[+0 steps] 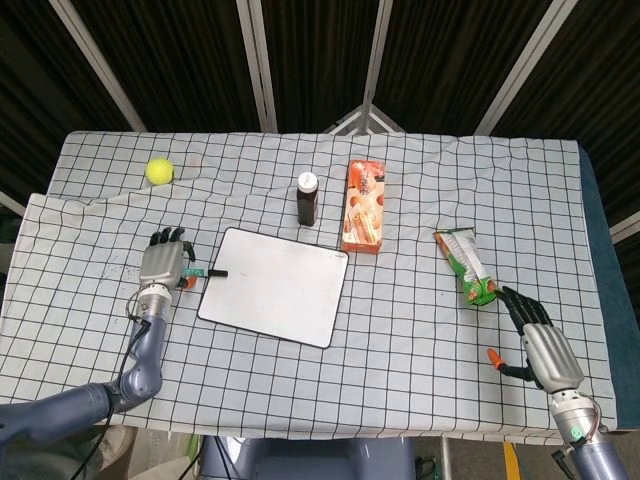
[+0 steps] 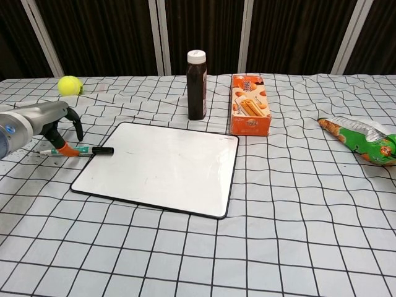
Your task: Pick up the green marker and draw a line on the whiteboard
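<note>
The green marker [image 1: 207,272] with a black cap lies on the checked cloth, its cap touching the left edge of the whiteboard [image 1: 273,285]. My left hand [image 1: 163,262] is over the marker's rear half with its fingers spread and pointing away from me. In the chest view this left hand [image 2: 48,122] hangs just above the marker [image 2: 93,150], its orange thumb tip down beside the barrel; no grip shows. The whiteboard [image 2: 158,167] is blank. My right hand [image 1: 540,345] rests open near the front right edge, far from both.
A yellow tennis ball [image 1: 159,171] sits at the back left. A dark bottle [image 1: 307,198] and an orange box [image 1: 364,205] stand behind the whiteboard. A green and orange snack bag [image 1: 466,266] lies at the right, just beyond my right hand.
</note>
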`<action>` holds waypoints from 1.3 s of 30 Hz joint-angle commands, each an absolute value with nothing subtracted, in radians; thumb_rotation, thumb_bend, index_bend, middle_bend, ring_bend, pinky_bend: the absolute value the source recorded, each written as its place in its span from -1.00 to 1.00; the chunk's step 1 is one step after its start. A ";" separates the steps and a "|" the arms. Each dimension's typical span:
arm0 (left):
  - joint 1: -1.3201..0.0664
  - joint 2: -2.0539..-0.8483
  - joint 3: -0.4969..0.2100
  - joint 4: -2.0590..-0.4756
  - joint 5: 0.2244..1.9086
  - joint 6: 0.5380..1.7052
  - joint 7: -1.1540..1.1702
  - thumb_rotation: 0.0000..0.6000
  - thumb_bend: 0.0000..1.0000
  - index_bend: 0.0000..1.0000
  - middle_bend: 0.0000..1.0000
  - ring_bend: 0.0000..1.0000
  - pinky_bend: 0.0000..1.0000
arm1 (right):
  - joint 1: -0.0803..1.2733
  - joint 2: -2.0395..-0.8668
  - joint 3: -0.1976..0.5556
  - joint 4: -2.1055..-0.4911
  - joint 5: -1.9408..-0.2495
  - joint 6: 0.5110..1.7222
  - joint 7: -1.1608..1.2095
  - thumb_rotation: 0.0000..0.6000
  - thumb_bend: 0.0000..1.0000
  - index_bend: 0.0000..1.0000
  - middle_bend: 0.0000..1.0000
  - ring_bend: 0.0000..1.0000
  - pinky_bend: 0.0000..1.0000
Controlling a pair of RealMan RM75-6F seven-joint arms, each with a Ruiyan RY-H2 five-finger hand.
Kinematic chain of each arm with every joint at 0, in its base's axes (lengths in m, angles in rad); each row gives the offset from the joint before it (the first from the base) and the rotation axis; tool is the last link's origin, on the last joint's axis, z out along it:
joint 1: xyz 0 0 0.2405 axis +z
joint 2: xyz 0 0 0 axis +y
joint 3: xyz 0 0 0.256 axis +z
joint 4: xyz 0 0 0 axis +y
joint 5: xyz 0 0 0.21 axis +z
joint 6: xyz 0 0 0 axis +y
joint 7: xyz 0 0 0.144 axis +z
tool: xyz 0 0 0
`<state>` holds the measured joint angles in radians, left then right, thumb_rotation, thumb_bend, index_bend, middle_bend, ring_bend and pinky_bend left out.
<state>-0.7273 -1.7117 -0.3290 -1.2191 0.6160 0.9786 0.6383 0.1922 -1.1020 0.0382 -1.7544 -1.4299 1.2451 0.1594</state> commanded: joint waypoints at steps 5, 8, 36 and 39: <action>-0.749 -1.744 -0.326 -1.186 0.586 0.966 0.643 1.00 -0.11 -0.02 -0.81 -1.00 -0.99 | 0.192 -1.101 0.038 -1.754 -1.429 1.245 0.163 1.00 -0.35 -1.00 -1.00 -1.00 -1.00; -0.752 -1.752 -0.324 -1.178 0.581 0.966 0.638 1.00 -0.03 0.10 -0.77 -1.00 -0.99 | 0.193 -1.101 0.038 -1.754 -1.430 1.246 0.162 1.00 -0.35 -1.00 -1.00 -1.00 -1.00; -0.752 -1.836 -0.461 -1.261 0.969 0.976 -0.089 1.00 0.10 0.38 -0.59 -0.93 -0.85 | 0.195 -1.099 0.042 -1.753 -1.419 1.240 0.176 1.00 -0.35 -1.00 -1.00 -1.00 -1.00; -0.769 -1.872 -0.462 -1.234 0.990 0.966 -0.138 1.00 0.10 0.38 -0.59 -0.93 -0.85 | 0.197 -1.099 0.042 -1.752 -1.418 1.237 0.177 1.00 -0.35 -1.00 -1.00 -1.00 -1.00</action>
